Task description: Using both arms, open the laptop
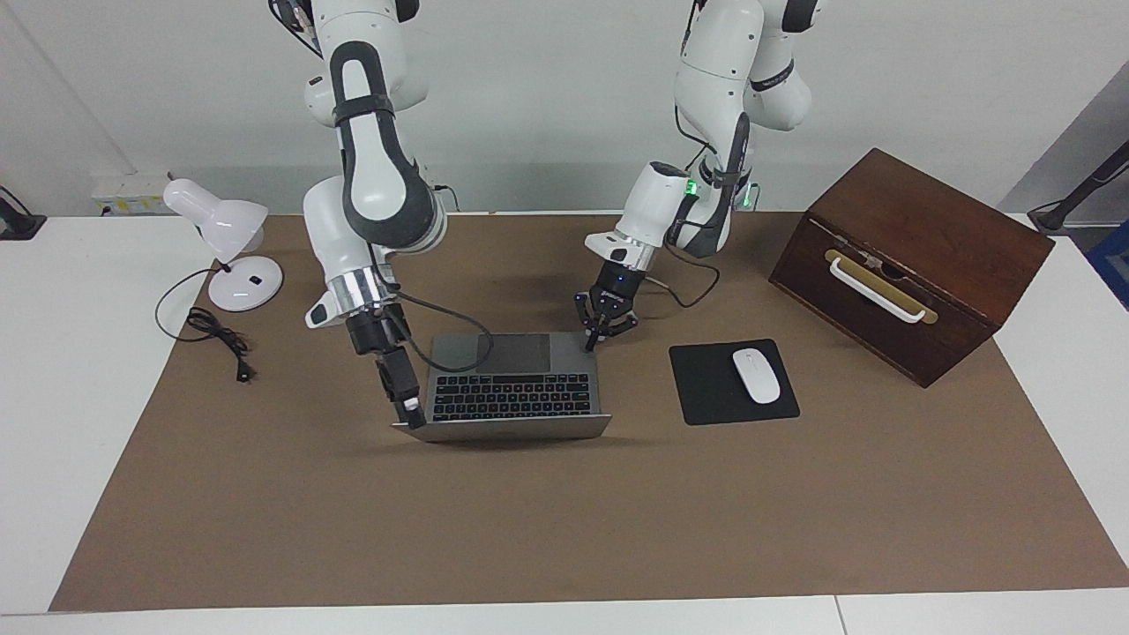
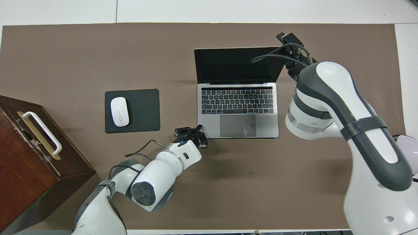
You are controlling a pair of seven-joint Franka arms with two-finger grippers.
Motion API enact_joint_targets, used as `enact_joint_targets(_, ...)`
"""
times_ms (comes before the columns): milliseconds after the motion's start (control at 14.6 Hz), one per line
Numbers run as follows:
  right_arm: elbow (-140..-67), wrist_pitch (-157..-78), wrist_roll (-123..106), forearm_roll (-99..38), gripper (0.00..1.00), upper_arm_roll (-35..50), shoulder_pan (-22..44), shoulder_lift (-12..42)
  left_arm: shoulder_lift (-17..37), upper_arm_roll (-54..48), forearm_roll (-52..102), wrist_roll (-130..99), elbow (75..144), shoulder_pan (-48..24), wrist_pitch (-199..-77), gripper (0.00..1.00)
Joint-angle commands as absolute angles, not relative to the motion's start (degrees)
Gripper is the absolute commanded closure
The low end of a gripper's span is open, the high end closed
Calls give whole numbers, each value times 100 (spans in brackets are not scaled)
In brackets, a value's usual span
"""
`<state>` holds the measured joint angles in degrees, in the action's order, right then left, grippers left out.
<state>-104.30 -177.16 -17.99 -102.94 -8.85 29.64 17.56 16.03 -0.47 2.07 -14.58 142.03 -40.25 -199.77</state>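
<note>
Laptop point(image 1: 516, 384) is open on the brown mat, mid-surface and a bit toward the right arm's end, base flat, lid raised well up with the dark screen facing the robots. Keys and trackpad are fully exposed, so I'd say the opening step is basically done; only the last bit of lid angle or the backing off is left.

Right pincer point(image 1: 408, 407) is at the lid's upper corner on the right arm's side. Its fingers are wide open beside the lid edge. Right arm comes in high, forearm steeply down, wrist bent forward by the lid's upper corner, cable looping across the top of the screen.

Left pincer point(image 1: 601, 333) is low at the base's front corner, the one nearest the robots on the left arm's side. Fingers are shut, tips down at the palm rest, apparently pinning the base; I can't confirm contact. Left arm is folded, forearm angled down toward that corner.

Next move, my read: right backs off from the lid cleanly without dragging it, left lifts straight up. Risk is the cable snagging the lid.

Mouse pad point(image 1: 706, 401) with white mouse point(image 1: 757, 375) sits beside the laptop, wooden box point(image 1: 917, 265) at the left arm's end, lamp point(image 1: 225, 238) at the right arm's end.
</note>
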Motion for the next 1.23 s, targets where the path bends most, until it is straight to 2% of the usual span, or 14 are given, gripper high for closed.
enact_joint_targets(0, -10345, -17921, -1101, -10265, 0, -870, 3382, 1478, 1802, 26, 220, -1389, 14106, -4140, -20065, 100)
enact_joint_targets(273, -9775, -18825, -196, -10240, 0, -861, 4182, 1424, 1802, 18, 220, -1389, 14098, -4140, -20065, 100)
enact_joint_targets(547, -9011, -18993, 27, -10108, 0, -870, 4263, 1389, 1810, -9, 290, -1494, 14089, -4131, -20065, 100)
enact_joint_targets(820, -8763, -18749, -70, -7908, 0, -905, 3518, 1380, 1723, -9, 290, -1881, 14036, -4140, -20048, 100)
enact_joint_targets(1025, -8789, -18064, -393, -6272, 0, -940, 2867, 1389, 1583, -9, 290, -1898, 14027, -4105, -19777, 100)
enact_joint_targets(1162, -8842, -17485, -1174, -5479, 0, -940, 2271, 1380, 1355, 9, 290, -1960, 13914, -4070, -19163, 100)
